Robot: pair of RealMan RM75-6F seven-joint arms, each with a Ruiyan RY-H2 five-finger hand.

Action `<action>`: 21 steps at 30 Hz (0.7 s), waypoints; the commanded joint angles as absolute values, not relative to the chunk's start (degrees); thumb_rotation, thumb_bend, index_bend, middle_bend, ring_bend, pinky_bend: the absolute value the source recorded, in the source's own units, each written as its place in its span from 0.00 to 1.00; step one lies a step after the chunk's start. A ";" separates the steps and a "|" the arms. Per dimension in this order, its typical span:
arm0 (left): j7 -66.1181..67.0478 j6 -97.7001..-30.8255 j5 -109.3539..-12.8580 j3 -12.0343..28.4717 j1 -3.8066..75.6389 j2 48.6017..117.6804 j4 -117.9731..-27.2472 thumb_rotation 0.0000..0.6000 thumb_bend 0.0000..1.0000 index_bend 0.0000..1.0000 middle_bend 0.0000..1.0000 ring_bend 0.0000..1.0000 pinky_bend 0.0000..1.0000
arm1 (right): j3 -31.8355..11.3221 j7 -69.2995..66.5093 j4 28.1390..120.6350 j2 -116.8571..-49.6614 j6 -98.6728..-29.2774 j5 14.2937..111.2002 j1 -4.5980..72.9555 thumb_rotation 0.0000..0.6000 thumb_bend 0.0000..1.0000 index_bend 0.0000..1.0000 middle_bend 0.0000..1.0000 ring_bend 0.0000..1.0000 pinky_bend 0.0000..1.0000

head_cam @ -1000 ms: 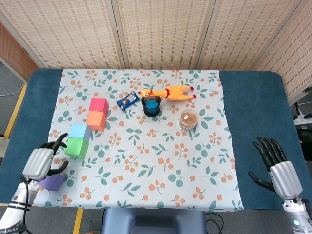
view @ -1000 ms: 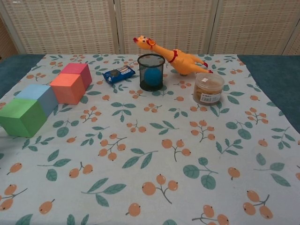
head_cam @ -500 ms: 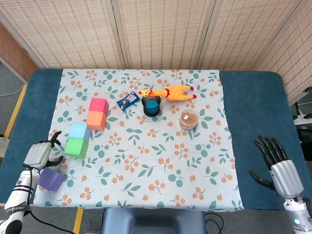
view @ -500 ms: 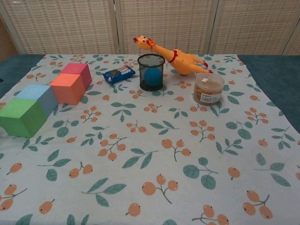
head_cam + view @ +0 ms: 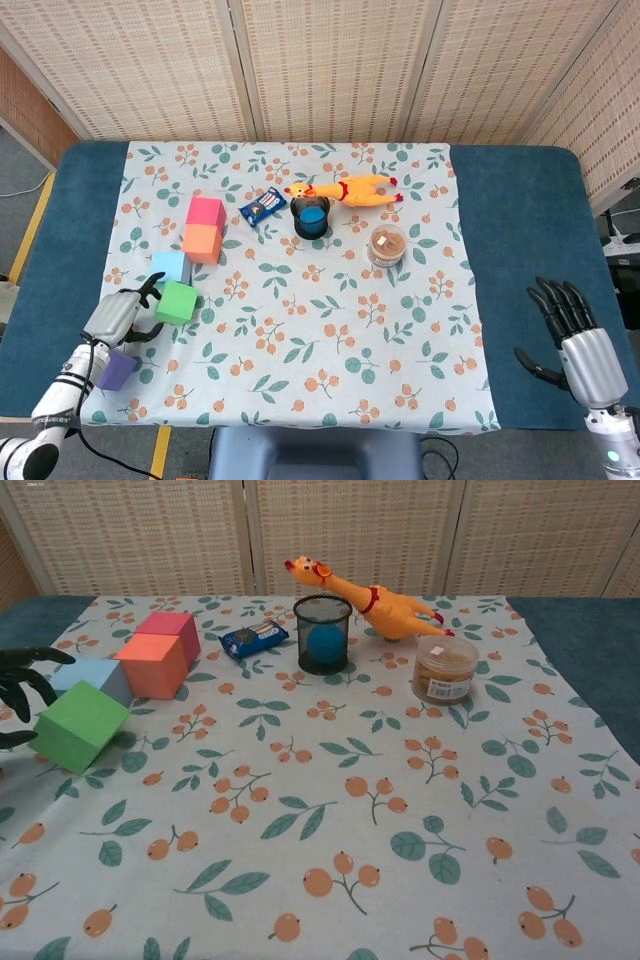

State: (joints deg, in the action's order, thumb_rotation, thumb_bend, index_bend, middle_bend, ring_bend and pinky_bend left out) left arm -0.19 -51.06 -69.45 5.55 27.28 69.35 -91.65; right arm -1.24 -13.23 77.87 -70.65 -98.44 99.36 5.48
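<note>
Left hand (image 5: 122, 318): fingers spread, empty — touching green cube (image 5: 177, 301).
Cube: just right of that hand, skewed.
Right hand (image 5: 578, 338): spread, empty — well apart.

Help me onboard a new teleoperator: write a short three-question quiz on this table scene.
1. True or false: the right hand holds a block.
2. Which block is the left hand at? A) pink B) orange C) green
3. Fill in: the blue ball sits inside the ____.

Key: 1 false, it is open over bare table. 2 C, the green block. 3 black mesh cup.
</note>
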 commanded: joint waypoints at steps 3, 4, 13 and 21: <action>-2.39 -53.20 -77.11 3.10 26.59 67.01 -98.21 1.00 0.36 0.00 0.30 0.39 0.29 | -1.18 -13.39 77.81 -70.71 -98.01 99.28 5.59 1.00 0.16 0.00 0.00 0.00 0.00; -2.12 -53.94 -78.50 2.74 26.47 66.79 -98.99 1.00 0.36 0.00 0.30 0.39 0.29 | -1.18 -13.43 77.83 -70.71 -97.97 99.26 5.60 1.00 0.16 0.00 0.00 0.00 0.00; 1.78 -60.35 -85.75 1.20 25.21 66.08 -103.04 1.00 0.36 0.00 0.32 0.45 0.31 | -1.36 -14.04 78.04 -70.49 -98.03 99.09 5.62 1.00 0.16 0.00 0.00 0.00 0.00; -5.79 -66.97 -84.35 6.92 25.62 72.89 -91.44 1.00 0.36 0.00 0.24 0.25 0.22 | -1.25 -14.23 78.25 -70.31 -98.23 99.38 5.54 1.00 0.16 0.00 0.00 0.00 0.00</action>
State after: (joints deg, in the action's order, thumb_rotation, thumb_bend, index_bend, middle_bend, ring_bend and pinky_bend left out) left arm -1.11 -66.79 -85.54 4.48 24.96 70.13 -96.43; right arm -1.30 -14.28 78.20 -70.29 -98.26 99.30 5.53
